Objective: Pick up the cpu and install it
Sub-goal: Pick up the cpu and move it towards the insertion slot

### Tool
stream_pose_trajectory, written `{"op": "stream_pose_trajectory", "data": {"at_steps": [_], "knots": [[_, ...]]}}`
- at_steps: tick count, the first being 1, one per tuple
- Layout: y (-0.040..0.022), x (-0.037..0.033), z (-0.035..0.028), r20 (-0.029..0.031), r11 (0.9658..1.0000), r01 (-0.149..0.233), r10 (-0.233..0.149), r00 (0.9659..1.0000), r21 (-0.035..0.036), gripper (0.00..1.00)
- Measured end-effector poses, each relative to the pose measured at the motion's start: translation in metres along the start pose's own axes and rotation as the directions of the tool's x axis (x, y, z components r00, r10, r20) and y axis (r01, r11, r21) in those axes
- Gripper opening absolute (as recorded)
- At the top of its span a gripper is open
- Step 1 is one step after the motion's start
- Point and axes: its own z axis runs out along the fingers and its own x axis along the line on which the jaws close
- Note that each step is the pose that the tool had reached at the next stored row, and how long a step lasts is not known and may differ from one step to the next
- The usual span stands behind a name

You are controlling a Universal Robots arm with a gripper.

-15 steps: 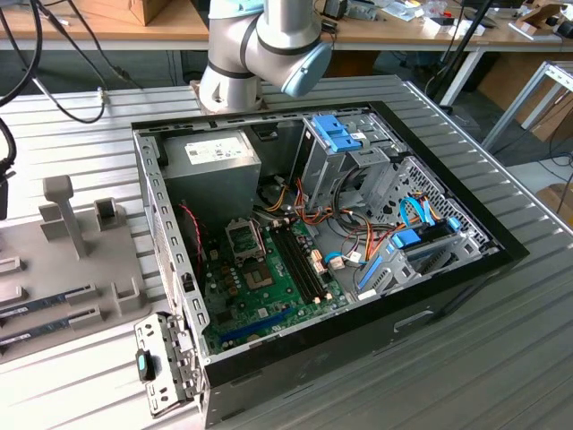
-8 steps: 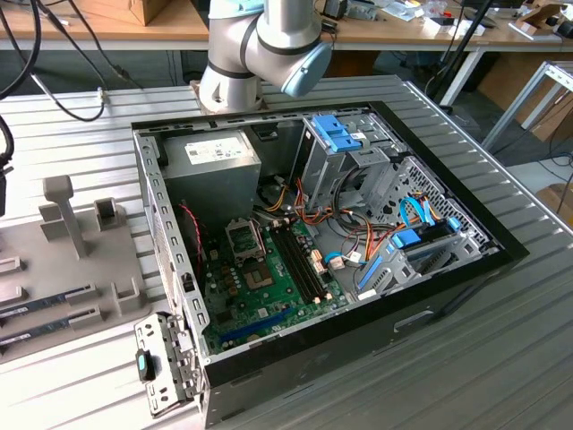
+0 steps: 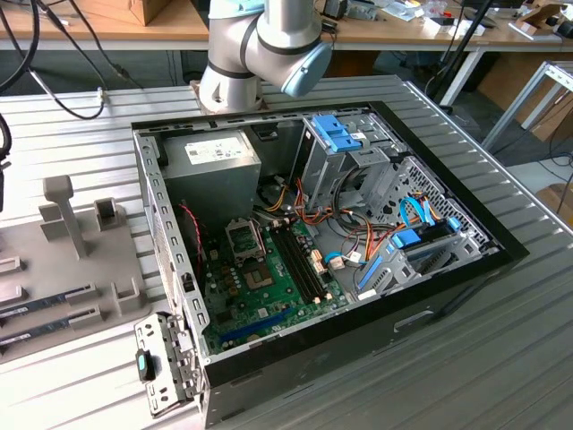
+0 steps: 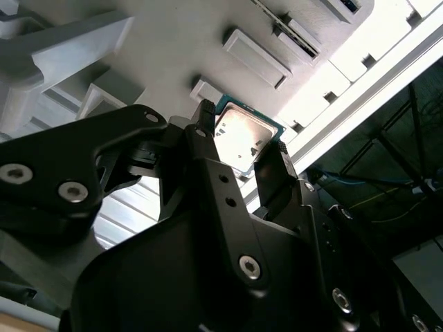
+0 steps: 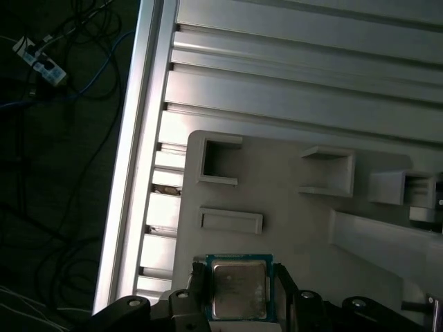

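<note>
gripper: in the second wrist view the gripper reaches down over a grey tray; jaws drawn in to chip width, one black finger on each of two opposite edges of the cpu, looks like contact on both.
cpu: in the first wrist view the cpu sits square between the fingers, silvery lid up, green rim showing. It is over the tray's edge nearest the camera. Lifted, clear of the tray.
grip logic: edge hold keeps the lid and underside untouched and the chip level, judged good for a flat drop-in.
fixture tray: the grey moulded tray has open pockets and raised ribs beyond the chip, likely nests for other parts.
table: slatted aluminium table runs under the tray.
arm: in the exterior view the arm's elbow joint is at the top, swung toward the exterior view's left.
computer case: open computer case mid-table, close beside the tray.
cpu socket: cpu socket on the green board looks unfilled; install not done.
</note>
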Motion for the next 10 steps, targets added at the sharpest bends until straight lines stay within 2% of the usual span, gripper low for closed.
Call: {"op": "stream_pose_trajectory", "data": {"at_steps": [10], "knots": [[0.0003,-0.0002,-0.0087,0.0001,1.0,0.0,0.0,1.0,-0.0008,0.47]]}}
